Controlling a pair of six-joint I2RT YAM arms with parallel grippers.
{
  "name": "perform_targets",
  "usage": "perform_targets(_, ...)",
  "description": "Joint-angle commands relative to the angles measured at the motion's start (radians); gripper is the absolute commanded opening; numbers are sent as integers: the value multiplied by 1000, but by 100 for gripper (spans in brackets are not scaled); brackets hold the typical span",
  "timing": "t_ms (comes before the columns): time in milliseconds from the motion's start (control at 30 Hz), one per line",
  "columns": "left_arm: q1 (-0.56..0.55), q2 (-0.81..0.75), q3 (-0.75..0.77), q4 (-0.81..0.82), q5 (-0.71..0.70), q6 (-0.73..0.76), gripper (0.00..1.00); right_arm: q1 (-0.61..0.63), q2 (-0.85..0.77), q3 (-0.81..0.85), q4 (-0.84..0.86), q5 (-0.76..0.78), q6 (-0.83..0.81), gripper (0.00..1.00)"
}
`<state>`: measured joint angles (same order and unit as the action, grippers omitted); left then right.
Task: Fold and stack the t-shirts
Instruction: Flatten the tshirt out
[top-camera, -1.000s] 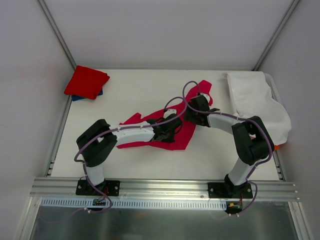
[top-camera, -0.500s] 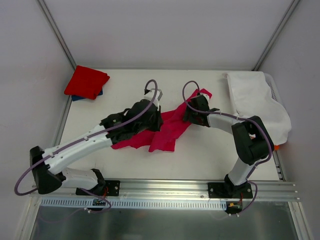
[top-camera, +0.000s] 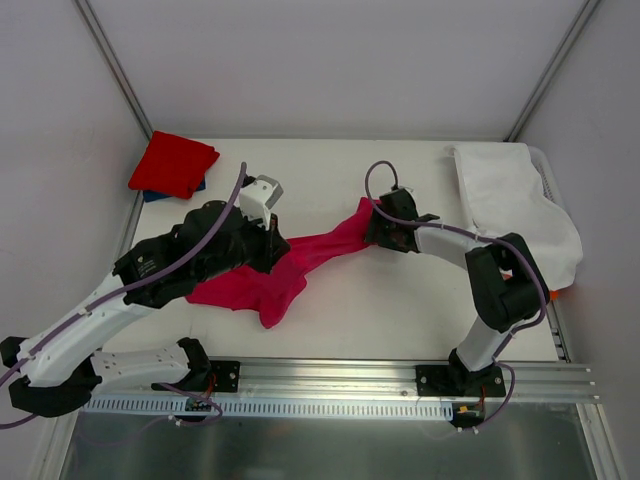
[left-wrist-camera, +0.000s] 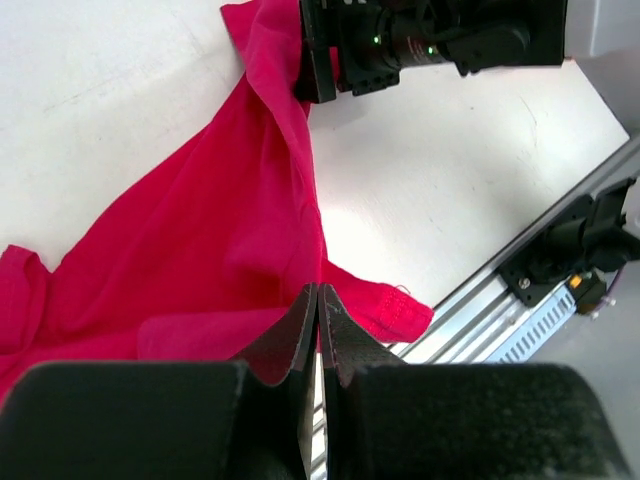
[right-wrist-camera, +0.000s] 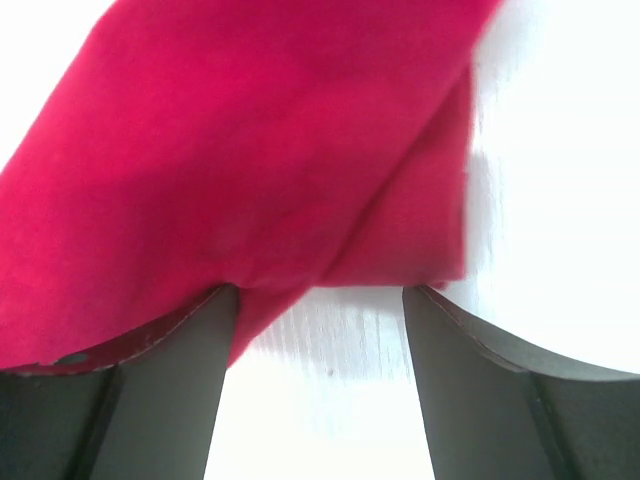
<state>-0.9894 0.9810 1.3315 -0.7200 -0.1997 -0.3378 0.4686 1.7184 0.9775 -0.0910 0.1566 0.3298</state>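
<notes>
Left hand (left-wrist-camera: 317, 300) swung left, t-shirt (left-wrist-camera: 200, 240) pinched within.

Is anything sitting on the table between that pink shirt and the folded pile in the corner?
Nothing visible. The table between the crimson-pink t-shirt and the red t-shirt pile looks bare; only the left arm reaches over it.
</notes>
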Motion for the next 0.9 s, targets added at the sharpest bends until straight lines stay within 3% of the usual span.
perform_targets(0, -12, -38, 23, -73, 63, 68, 0, -4, -86, 76, -85, 35, 2, 70)
perform_targets(433, -12, -203, -18, -190, 117, 51, 0, -4, -190, 349, -240, 55, -57, 76)
perform_targets(633, -12, -241, -34, -191, 172, 40, 0, -4, -154, 355, -239, 38, -51, 78)
perform_targets(867, -12, -271, -48, -234, 197, 89, 0, 28, -115, 227, -159, 6, 0, 78)
